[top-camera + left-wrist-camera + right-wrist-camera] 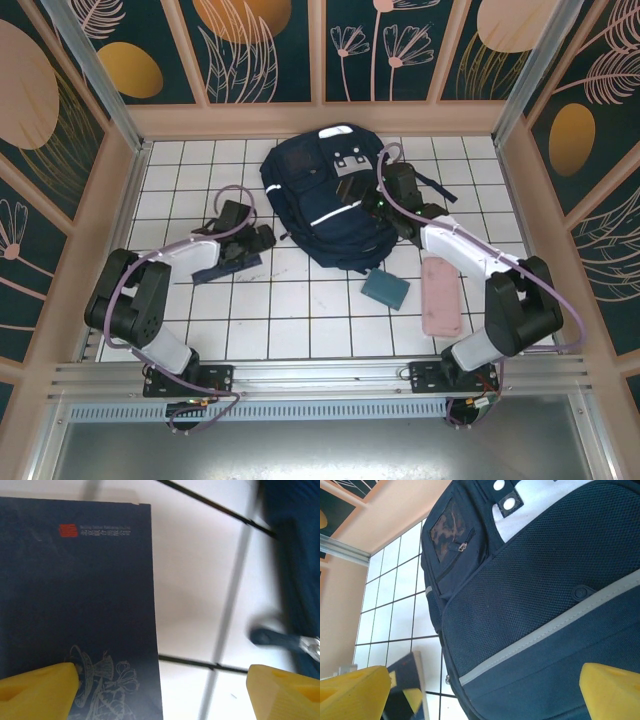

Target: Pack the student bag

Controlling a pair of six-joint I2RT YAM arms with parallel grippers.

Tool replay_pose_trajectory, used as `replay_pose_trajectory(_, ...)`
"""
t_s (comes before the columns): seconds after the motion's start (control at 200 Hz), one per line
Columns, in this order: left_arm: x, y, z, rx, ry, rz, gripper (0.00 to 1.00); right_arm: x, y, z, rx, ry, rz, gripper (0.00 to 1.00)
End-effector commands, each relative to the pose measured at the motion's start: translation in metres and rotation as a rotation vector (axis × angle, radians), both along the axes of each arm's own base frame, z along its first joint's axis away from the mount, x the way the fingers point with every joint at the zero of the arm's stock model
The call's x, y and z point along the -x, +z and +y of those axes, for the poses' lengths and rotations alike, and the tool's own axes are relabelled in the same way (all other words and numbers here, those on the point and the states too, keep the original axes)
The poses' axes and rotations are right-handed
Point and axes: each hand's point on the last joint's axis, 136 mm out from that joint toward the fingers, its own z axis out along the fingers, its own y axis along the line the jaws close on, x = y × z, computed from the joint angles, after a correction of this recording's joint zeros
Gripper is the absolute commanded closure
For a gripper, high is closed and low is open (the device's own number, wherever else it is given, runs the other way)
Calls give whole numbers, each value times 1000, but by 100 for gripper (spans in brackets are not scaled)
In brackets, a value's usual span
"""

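Student bag [330, 205] lies flat on the white-tiled tabletop [300, 320], far centre, top end with the white-grey patches toward the back wall, base toward the arms. Left tool [247, 240] is low over a navy book [225, 265] lying just left of the bag and apart from it. From the left wrist, left tool [160, 695] has its yellow fingers [37, 690] spread wide, nothing clamped: one finger is over the book's cover [75, 605], by a pale line drawing, the other over bare tile past the book's right edge. A small red stamp with pale lettering sits near the cover's top. A blurred dark strap end [280, 637] lies on the tile at right, with the bag's dark fabric [295, 555] along that edge. Right tool [388, 205] is at the bag's right side, over its edge. From the right wrist, right tool [482, 695] has its fingers [352, 692] wide apart and empty, the bag's mesh front panel [545, 580] and a pale grey stripe between them, a zipped pocket higher up; cannot tell whether the fingers touch the fabric. A teal case [385, 288] lies near the bag's base, not quite touching it. A pink case [440, 295] lies lengthwise just right of the teal one
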Motion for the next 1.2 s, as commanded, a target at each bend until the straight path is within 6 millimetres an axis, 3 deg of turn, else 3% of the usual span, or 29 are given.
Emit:
replay_pose_trajectory(0.0,52,-28,-22,40,-70,191,12,-3,5,19,12,68,-15,4)
replay_pose_trajectory(0.13,76,-20,9,-70,-45,196,5,-5,0,43,50,147,-16,6)
replay_pose_trajectory(0.25,92,-13,38,-133,-2,202,2,3,-11,79,67,249,-4,7)
replay_pose_trajectory(0.425,86,4,58,-77,88,151,3,10,-32,135,103,413,19,13)
replay_pose_trajectory(0.585,76,25,92,-71,240,82,3,27,-53,200,165,603,23,27)
replay_pose_trajectory(0.705,77,24,124,-75,371,66,4,44,-77,241,205,702,49,38)
replay_pose_trajectory(0.795,79,20,136,-42,425,62,5,55,-93,265,210,763,78,54)
replay_pose_trajectory(0.9,80,17,142,29,474,52,8,70,-106,286,214,830,97,68)
replay_pose_trajectory(1.065,83,8,144,84,491,68,17,85,-121,306,238,889,105,66)
replay_pose_trajectory(1.195,81,5,139,113,478,69,24,79,-140,303,308,854,127,65)
